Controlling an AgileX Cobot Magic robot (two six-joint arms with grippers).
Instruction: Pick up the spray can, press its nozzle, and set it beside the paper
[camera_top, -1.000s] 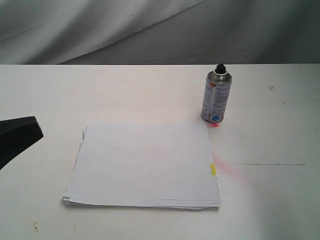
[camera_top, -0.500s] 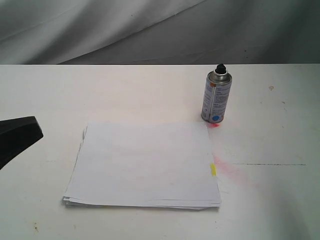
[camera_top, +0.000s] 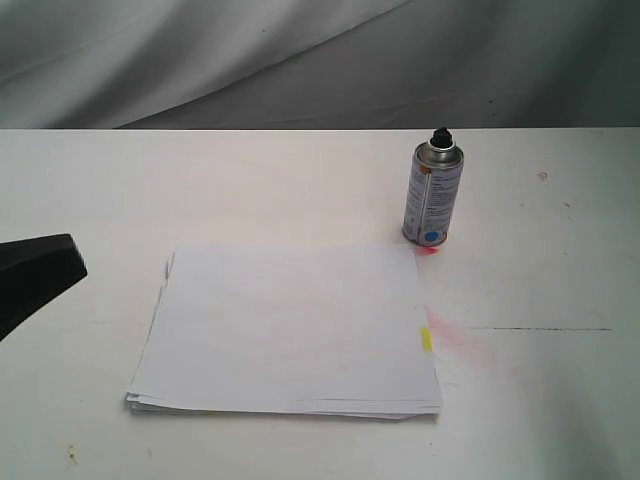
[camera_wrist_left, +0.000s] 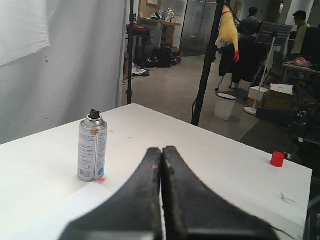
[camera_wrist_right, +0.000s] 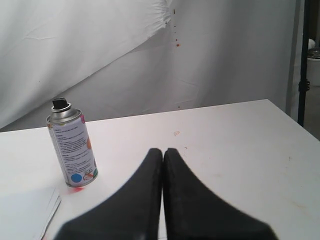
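The silver spray can (camera_top: 432, 195) stands upright on the white table, just beyond the far right corner of the paper (camera_top: 290, 330), its black nozzle (camera_top: 441, 134) on top. The can (camera_wrist_left: 92, 147) shows in the left wrist view with its nozzle (camera_wrist_left: 94, 114), and the can (camera_wrist_right: 72, 151) and a corner of the paper (camera_wrist_right: 25, 215) appear in the right wrist view. My left gripper (camera_wrist_left: 161, 149) is shut and empty, well apart from the can; its black tip (camera_top: 40, 270) pokes in at the left edge. My right gripper (camera_wrist_right: 163, 150) is shut and empty, off to the can's side.
Pink-red spray stains (camera_top: 455, 335) mark the table beside the paper's right edge and at the can's base. A small red cap (camera_wrist_left: 277, 159) lies near the table's edge. A black stand pole (camera_wrist_left: 206, 65) rises just beyond the table.
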